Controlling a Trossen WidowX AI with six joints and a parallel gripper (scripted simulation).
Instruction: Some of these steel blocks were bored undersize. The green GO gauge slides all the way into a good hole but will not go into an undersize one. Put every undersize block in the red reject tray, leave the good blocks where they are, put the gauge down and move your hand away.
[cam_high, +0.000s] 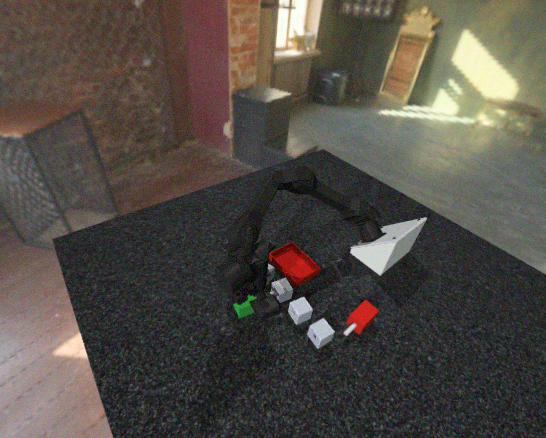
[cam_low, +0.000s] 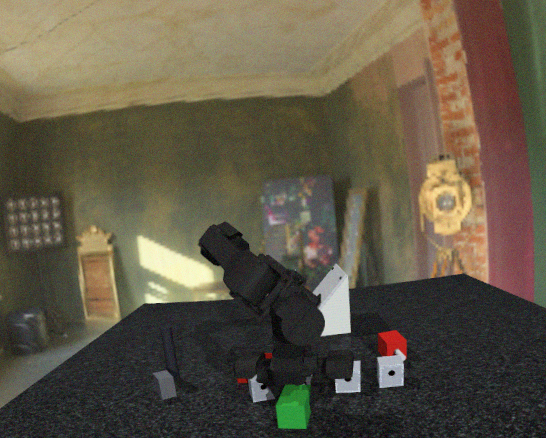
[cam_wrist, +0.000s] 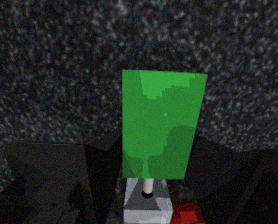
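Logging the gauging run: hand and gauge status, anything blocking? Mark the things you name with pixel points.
Hand (cam_high: 254, 300) (cam_low: 295, 367) closed on green GO gauge (cam_high: 244, 308) (cam_low: 293, 410) (cam_wrist: 161, 125). Gauge pin at a steel block's (cam_wrist: 147, 214) hole, depth unclear. Red reject tray (cam_high: 295, 264) holds no visible block. No obstruction seen at the pin.

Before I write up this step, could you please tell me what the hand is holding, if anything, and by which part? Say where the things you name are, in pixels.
The hand holds the green gauge (cam_high: 243, 308) (cam_low: 292, 412) (cam_wrist: 160, 125) by its block-shaped handle, leaving the pale pin free.

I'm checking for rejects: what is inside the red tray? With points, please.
No block shows in the red tray (cam_high: 311, 270); its red floor is visible from above. The near wall hides its lowest edge.
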